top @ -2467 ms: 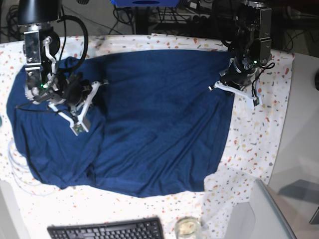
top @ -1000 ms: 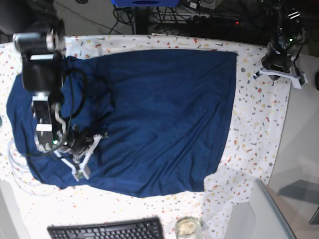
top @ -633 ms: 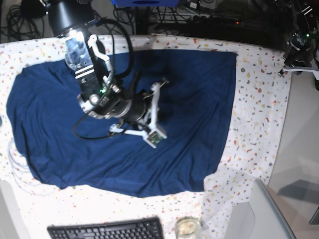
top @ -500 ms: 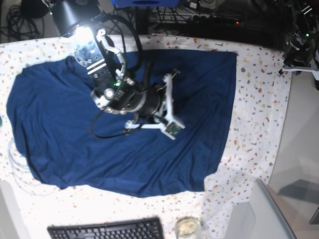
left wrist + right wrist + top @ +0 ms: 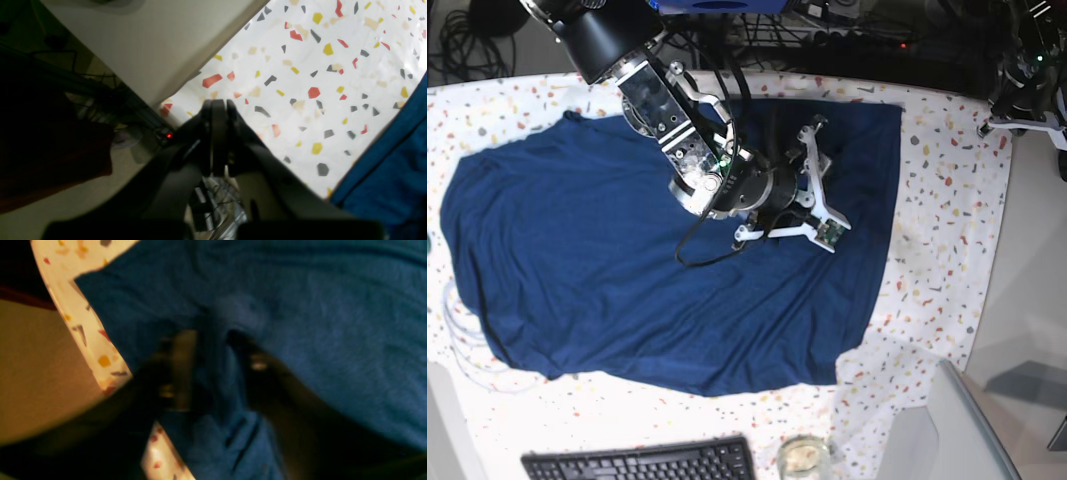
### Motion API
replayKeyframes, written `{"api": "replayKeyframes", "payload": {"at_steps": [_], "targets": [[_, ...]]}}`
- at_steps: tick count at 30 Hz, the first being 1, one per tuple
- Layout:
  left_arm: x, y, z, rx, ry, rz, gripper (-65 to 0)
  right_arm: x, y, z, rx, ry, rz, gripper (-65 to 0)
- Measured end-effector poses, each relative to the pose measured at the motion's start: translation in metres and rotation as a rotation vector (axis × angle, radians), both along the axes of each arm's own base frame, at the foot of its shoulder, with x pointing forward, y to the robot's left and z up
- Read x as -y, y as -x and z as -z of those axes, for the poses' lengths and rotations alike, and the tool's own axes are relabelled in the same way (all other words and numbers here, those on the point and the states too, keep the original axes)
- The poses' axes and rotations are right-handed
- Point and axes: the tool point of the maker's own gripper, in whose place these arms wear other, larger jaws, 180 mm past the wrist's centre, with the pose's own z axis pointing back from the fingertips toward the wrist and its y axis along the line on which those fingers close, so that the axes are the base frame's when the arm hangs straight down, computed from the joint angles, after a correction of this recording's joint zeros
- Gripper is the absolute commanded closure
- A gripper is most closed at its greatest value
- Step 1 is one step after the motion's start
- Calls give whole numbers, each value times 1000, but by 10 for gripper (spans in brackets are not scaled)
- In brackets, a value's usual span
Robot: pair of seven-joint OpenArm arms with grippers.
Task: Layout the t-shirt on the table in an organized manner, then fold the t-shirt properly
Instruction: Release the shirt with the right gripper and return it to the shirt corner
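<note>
Two arms are at work, though only one is over the garment. Nearest the front edge of the table [image 5: 927,300], a black keyboard [image 5: 642,462] and a small glass jar [image 5: 804,455] sit clear of the cloth, leaving room for the t-shirt [image 5: 577,250]. The navy shirt lies spread across the middle of the table, its right hem running straight near the right edge and its left side rounded and bunched toward the left edge. My reading is that laying out is nearly finished and folding has not begun.

Above the shirt's upper middle hangs the right claw [image 5: 812,180], jaws parted with blue fabric showing between them in its own wrist view [image 5: 211,350]. That view is too blurred to say whether cloth is pinched or merely beneath, though the spread suggests a release or a reach for a fold point.

Farther off, at the far right corner, the left claw [image 5: 215,105] is pressed fully closed on nothing, moving over speckled cloth and the plain grey ledge [image 5: 160,43]. Beyond the far edge lie dark cables and equipment.
</note>
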Motion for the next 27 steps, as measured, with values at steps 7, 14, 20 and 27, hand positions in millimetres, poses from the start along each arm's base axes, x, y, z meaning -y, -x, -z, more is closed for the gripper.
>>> {"api": "replayKeyframes", "payload": {"at_steps": [7, 14, 20, 27], "targets": [[82, -8, 14, -25, 111, 401, 0, 142, -57, -41, 127, -28, 452, -437], [95, 16, 24, -36, 168, 342, 0, 325, -29, -17, 72, 70, 922, -440], [130, 22, 36, -9, 265, 290, -369, 407, 7, 12, -44, 115, 1052, -437], [126, -14, 24, 75, 241, 299, -525, 419, 11, 21, -71, 122, 1052, -437]]}}
